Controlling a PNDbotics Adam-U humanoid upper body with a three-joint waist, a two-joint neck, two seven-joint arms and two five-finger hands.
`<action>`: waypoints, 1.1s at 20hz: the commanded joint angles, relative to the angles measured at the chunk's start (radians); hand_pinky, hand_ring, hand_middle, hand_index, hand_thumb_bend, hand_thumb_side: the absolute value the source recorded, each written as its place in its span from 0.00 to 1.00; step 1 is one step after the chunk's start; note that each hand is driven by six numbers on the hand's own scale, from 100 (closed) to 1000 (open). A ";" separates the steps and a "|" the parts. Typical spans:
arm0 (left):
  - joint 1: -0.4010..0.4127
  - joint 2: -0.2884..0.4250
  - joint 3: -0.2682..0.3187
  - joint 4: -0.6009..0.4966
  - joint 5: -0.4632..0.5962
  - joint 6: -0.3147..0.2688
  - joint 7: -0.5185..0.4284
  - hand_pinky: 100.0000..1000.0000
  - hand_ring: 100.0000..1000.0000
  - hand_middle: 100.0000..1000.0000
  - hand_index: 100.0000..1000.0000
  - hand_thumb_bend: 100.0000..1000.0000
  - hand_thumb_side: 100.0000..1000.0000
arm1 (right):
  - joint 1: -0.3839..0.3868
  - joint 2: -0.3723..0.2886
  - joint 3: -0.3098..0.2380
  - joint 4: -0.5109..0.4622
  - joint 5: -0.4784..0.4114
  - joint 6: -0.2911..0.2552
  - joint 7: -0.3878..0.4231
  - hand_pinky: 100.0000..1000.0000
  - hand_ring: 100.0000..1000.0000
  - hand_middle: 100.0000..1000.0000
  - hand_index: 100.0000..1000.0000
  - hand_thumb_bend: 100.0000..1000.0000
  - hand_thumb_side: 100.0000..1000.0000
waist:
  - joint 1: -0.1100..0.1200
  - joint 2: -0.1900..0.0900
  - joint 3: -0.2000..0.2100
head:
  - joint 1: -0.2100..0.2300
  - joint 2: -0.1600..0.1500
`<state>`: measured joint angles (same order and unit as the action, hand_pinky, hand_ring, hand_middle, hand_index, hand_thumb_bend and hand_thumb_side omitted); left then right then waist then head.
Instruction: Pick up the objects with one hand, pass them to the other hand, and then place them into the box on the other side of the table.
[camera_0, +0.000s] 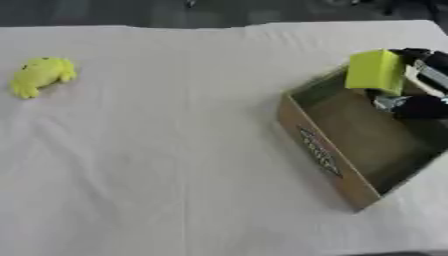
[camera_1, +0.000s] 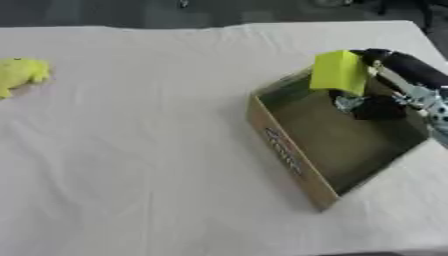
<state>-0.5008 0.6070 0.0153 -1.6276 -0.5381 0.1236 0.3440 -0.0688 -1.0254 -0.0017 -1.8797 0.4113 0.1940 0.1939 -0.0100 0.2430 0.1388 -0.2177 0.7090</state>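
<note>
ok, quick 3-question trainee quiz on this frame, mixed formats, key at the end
1. True or false: the yellow-green block is held above the cardboard box by the right hand.
2. Where does the yellow plush toy lie? A) inside the box B) on the white cloth, far left C) in the left hand
3. Fill in: the box's open top shows its floor is ___.

Key: 1 true; 2 B; 3 bare, nothing lying in it.
</note>
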 joint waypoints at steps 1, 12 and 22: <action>-0.008 0.039 0.022 -0.013 -0.006 0.001 0.006 0.60 0.69 0.64 0.74 0.89 0.13 | 0.003 -0.049 -0.010 -0.010 0.034 -0.018 0.014 0.99 0.97 0.87 0.98 0.33 0.67 | 0.001 -0.011 -0.001 | -0.002 -0.003; -0.008 0.041 0.024 -0.007 -0.011 0.005 0.009 0.60 0.69 0.63 0.74 0.88 0.13 | 0.040 -0.077 0.013 -0.026 0.115 0.032 -0.023 1.00 0.97 0.94 1.00 0.39 0.71 | -0.004 -0.012 -0.002 | 0.005 0.000; -0.016 0.042 0.033 -0.005 -0.018 0.009 0.013 0.59 0.68 0.63 0.74 0.87 0.13 | 0.009 -0.008 -0.070 -0.112 -0.053 0.057 -0.167 0.99 0.92 0.88 1.00 0.00 0.00 | 0.002 -0.013 -0.002 | 0.082 0.001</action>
<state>-0.5018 0.6071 0.0241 -1.6215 -0.5480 0.1317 0.3530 -0.0501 -1.0262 -0.0345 -1.9613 0.3986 0.2471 0.0654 -0.0102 0.2430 0.1372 -0.1567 0.7104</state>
